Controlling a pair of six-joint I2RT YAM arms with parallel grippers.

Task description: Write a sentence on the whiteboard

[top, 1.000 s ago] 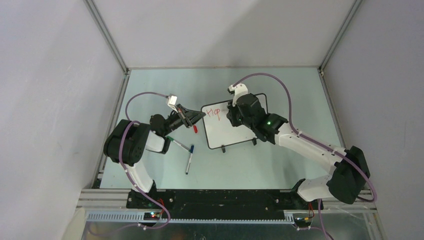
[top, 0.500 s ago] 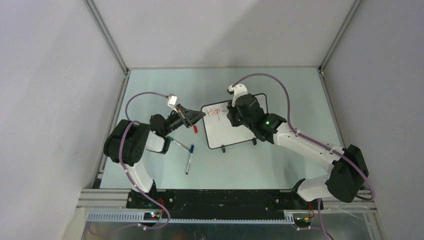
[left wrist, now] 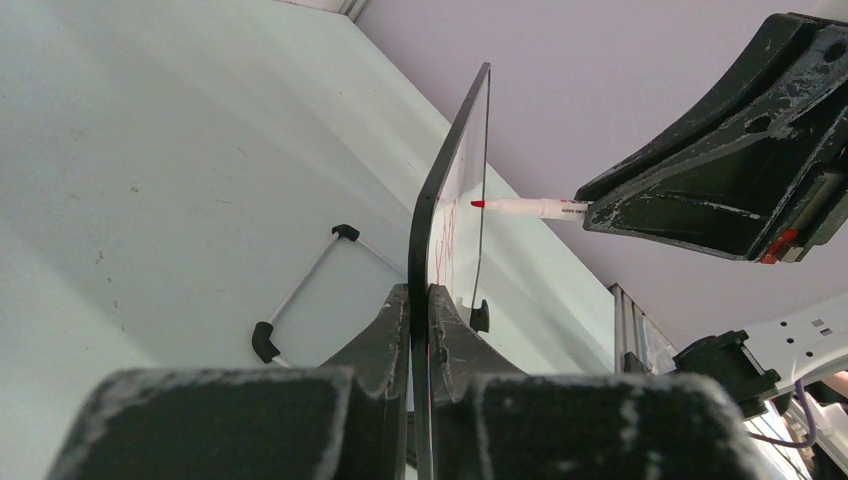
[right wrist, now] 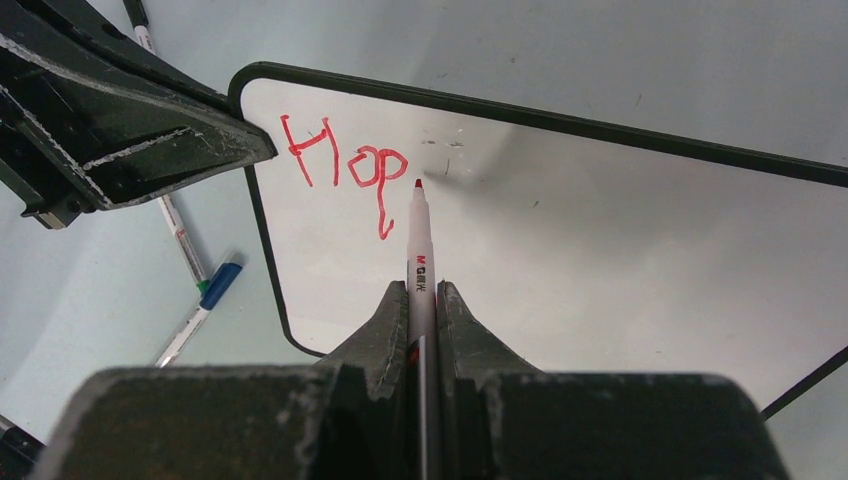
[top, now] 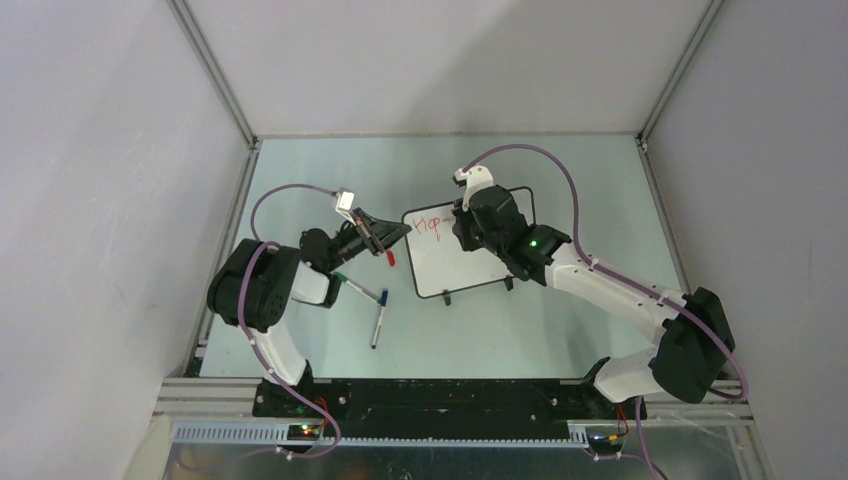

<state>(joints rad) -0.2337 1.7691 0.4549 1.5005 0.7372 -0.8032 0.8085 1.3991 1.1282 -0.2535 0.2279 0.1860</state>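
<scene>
At the bottom centre of my right wrist view, my right fingers (right wrist: 388, 325) are clamped tight on a red marker (right wrist: 419, 262) that points up the frame. Its red tip sits just right of the "p", close to the board's face; I cannot tell whether it touches.

Just past the tip, left of centre in the upper part of the frame, is the sentence (right wrist: 345, 160). It reads only "Hop" in thin red strokes, with the tail of the p running down. It lies near the upper left rounded corner of the whiteboard (right wrist: 600, 250), whose glossy white face fills the middle and right of the frame inside a thin black rim.

My left fingers (right wrist: 180, 140) come in from the upper left and meet the board's left edge. In my left wrist view they stand at the bottom centre, pressed together on that black edge. The board rises edge-on up the middle of the frame, with the marker tip at its right face. A wire stand (left wrist: 300, 290) with black feet lies behind it at lower left.

From above, the board sits mid-frame on the pale green bench (top: 560, 170), between my two arms. Two pens (top: 378, 322) lie just left of it, lower down.
</scene>
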